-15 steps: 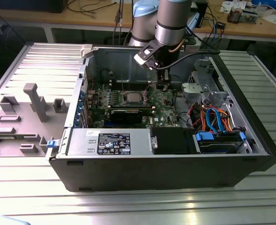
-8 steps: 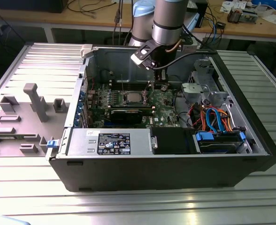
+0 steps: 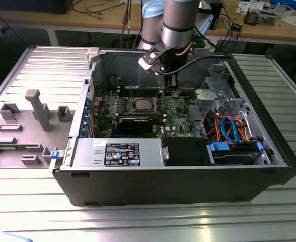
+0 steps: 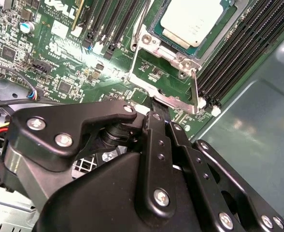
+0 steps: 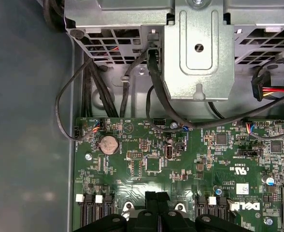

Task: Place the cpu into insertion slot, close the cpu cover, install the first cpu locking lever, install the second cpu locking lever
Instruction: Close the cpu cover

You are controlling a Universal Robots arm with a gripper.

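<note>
Your arm reaches down into the open case (image 3: 77, 151), which lies on its side on the ribbed metal surface (image 3: 148, 222). You'll find the cpu (image 3: 142, 105) already in the slot (image 4: 149, 48) on the green board (image 5: 132, 183). In the second wrist view its silver top (image 4: 197, 21) faces up, and the cover (image 4: 177, 47) frames it and appears to lie flat.

In both wrist views the fingers (image 4: 156, 125) (image 5: 151, 200) are pressed together. They pinch nothing. In the second wrist view the gripper (image 4: 155, 104) has its tip at the metal edge of the slot, on the side away from the cpu's centre. A thin lever (image 4: 195, 89) stands up off the board just beside it. The long memory slots (image 4: 238, 53) run along the far side of the slot.

In the exterior view the gripper (image 3: 163, 89) hangs just to that view's right of the cpu. In the first wrist view a coin cell (image 5: 108, 144) sits on the board beyond the gripper (image 5: 156, 195). A grey drive cage (image 5: 197, 48) and black cables (image 5: 154, 82) lie further on.
</note>
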